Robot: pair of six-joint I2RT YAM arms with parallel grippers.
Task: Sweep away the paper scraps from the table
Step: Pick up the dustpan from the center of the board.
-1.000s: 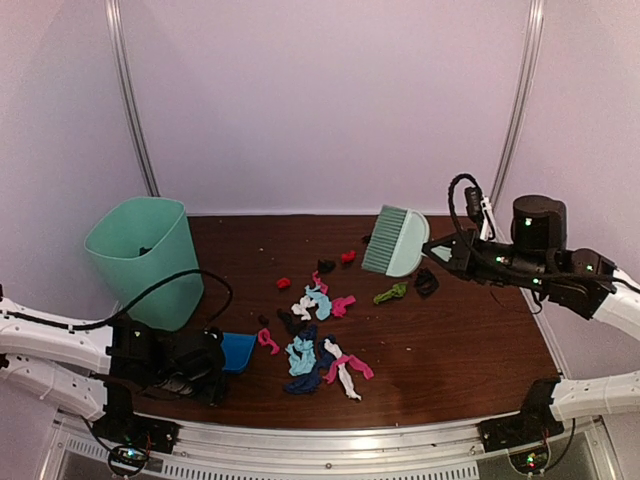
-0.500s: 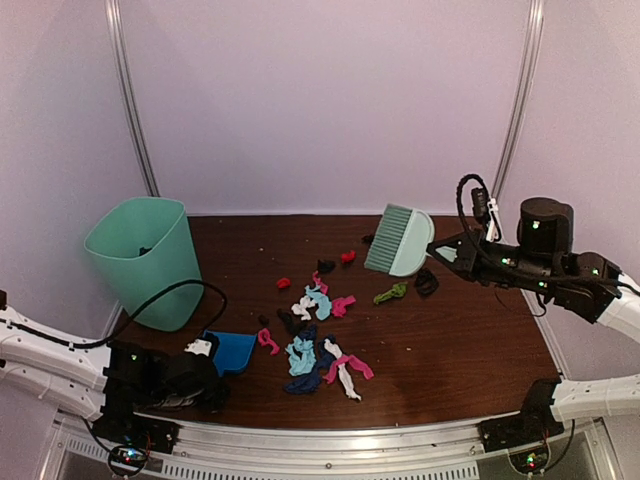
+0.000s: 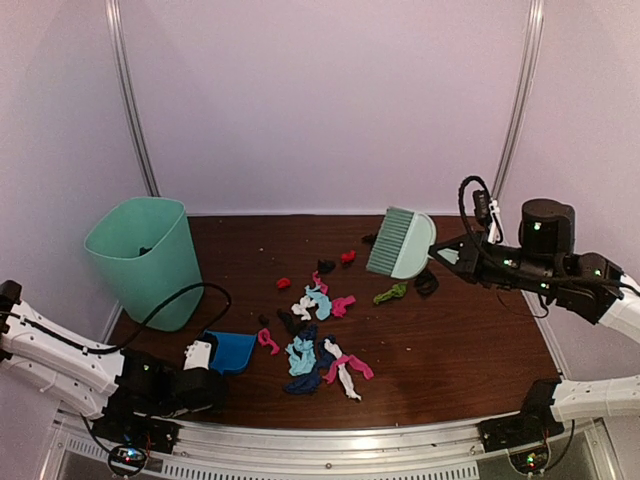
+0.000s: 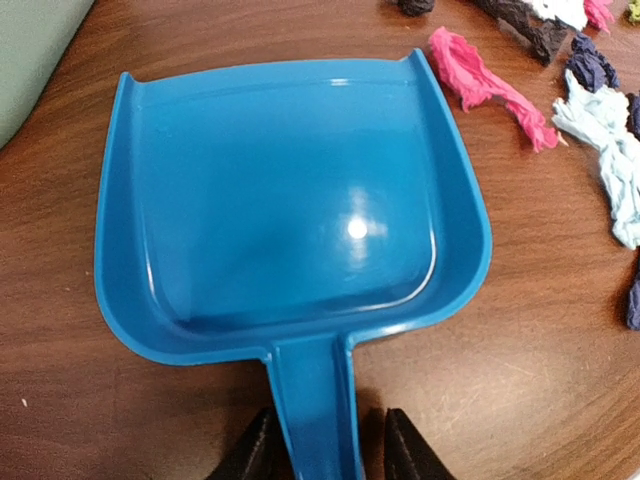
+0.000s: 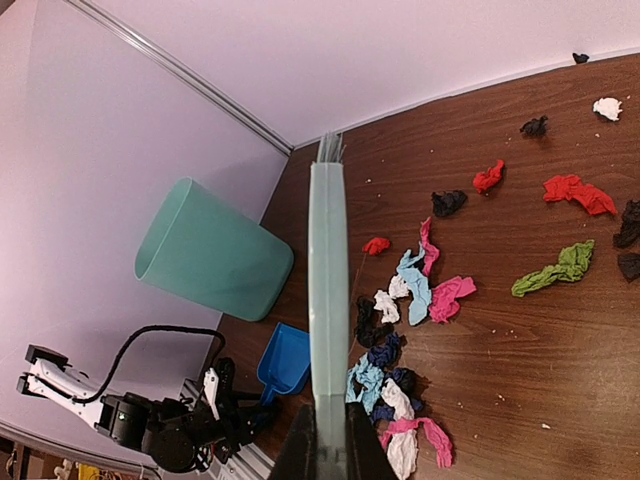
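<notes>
The left arm has lowered slightly at the dustpan (image 4: 290, 210), and the right arm has carried the brush (image 3: 400, 243) slightly right. The left arm now lies low along the near edge of the table (image 3: 460, 340), forearm pointing toward 3 o'clock in the top view. The left gripper (image 4: 325, 455) straddles the dustpan's handle: one finger sits close against the handle's left side, while a narrow gap shows on the right, so the jaws are partly apart and not clamped. The dustpan rests flat, mouth facing 12 o'clock in the wrist view. The right arm reaches in from the right at mid height, forearm aimed toward 9 o'clock. The right gripper (image 5: 327, 435) is closed tight on the brush handle, holding the brush above the table with bristles away from the fingers. The scraps (image 3: 315, 350) are strewn over mid-table, the nearest pink one just beside the dustpan's corner at 1 o'clock in the left wrist view, the rest well apart from both sets of fingers. A bin (image 3: 145, 255) stands at 11 o'clock of the dustpan.
</notes>
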